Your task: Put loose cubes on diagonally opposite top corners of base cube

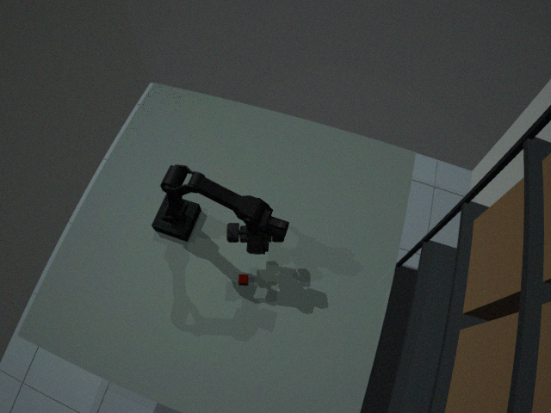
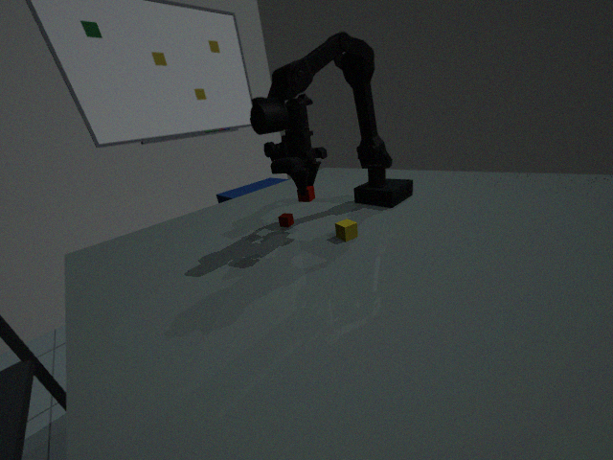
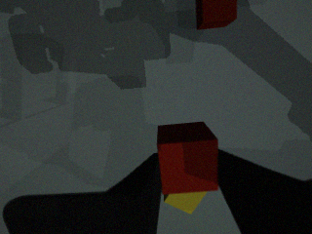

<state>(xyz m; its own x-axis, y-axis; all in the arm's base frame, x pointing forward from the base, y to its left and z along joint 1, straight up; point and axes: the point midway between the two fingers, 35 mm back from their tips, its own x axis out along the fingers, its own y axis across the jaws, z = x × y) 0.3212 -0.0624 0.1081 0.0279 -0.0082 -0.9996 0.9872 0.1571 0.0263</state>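
My gripper [image 2: 305, 192] [image 3: 185, 157] is shut on a red cube [image 2: 309, 194] [image 3: 188, 166] and holds it in the air above the table. In the top view the arm hides this cube. A second red cube [image 1: 243, 279] [image 2: 285, 219] [image 3: 217, 12] rests on the table, away from the fingers. A yellow cube [image 2: 346, 230] [image 3: 186, 201] sits on the table too; nothing lies on its top. In the wrist view it shows partly, below and behind the held cube. The top view does not show it.
The arm's dark base [image 1: 176, 219] [image 2: 383, 192] stands on the pale table [image 1: 111, 267] [image 2: 445, 321]. Shadows of the arm fall across the table around the red cube. A shelf with brown boxes [image 1: 498, 253] stands beyond the table's right edge in the top view.
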